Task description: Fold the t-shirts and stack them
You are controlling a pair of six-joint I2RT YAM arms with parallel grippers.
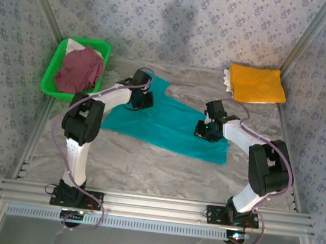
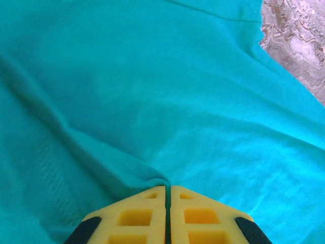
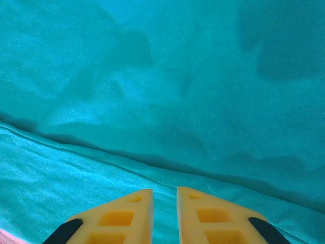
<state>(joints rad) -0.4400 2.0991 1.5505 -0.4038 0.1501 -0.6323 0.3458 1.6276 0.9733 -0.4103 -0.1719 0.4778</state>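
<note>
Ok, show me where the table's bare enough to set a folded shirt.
Bare table: the near strip between the teal t-shirt and the arm bases, and the back gap between green basket and orange-yellow t-shirt. The middle is crowded.

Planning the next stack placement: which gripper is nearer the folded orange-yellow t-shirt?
Right. The right gripper is over the teal t-shirt's right end, just nearer and left of the orange-yellow t-shirt. The left gripper is at its far-left end, toward the green basket.

Teal t-shirt (image 1: 168, 125) lying folded in half lengthwise and creased at centre, orange-yellow t-shirt (image 1: 255, 84) lying folded at far right, maroon t-shirt (image 1: 80, 70) sitting crumpled inside green basket (image 1: 51, 75) at far left
</note>
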